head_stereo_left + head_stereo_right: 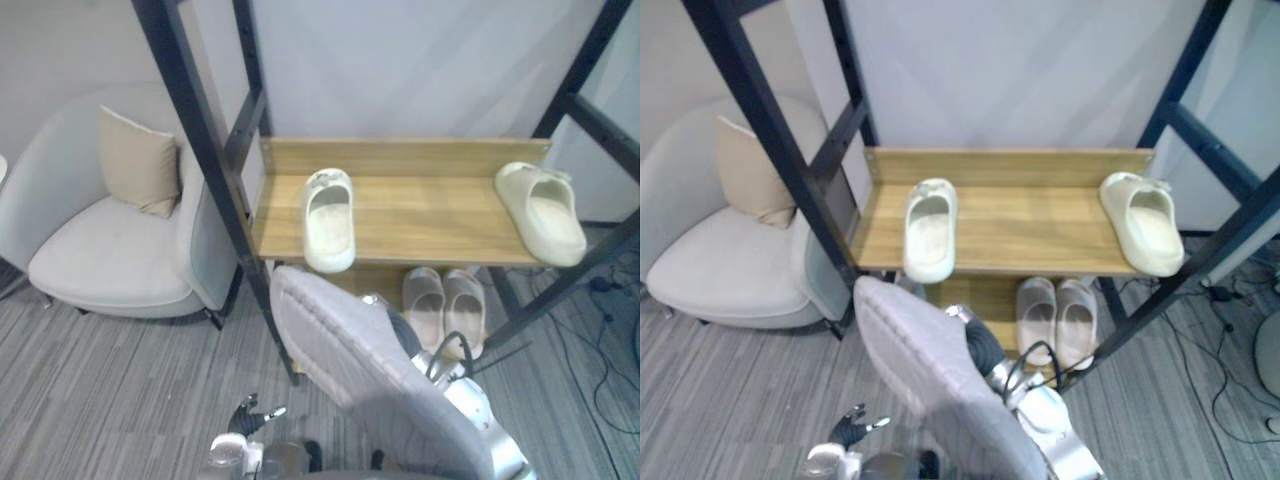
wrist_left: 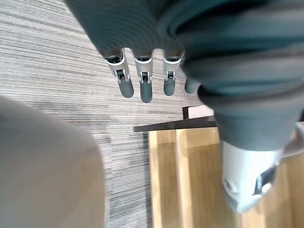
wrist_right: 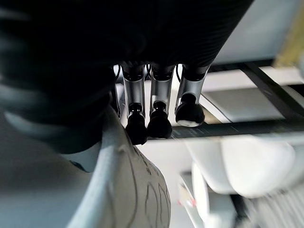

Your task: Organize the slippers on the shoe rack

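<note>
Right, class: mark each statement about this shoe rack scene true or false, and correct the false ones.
1. The cream slippers on the upper shelf touch. False: the left cream slipper and the right cream slipper lie near opposite ends, well apart.
2. A pair of beige slippers sits side by side on the lower shelf. True.
3. The grey armchair holds a beige cushion. True.
4. The left hand grips a slipper. False: its fingers are straight above the carpet, holding nothing.
</note>
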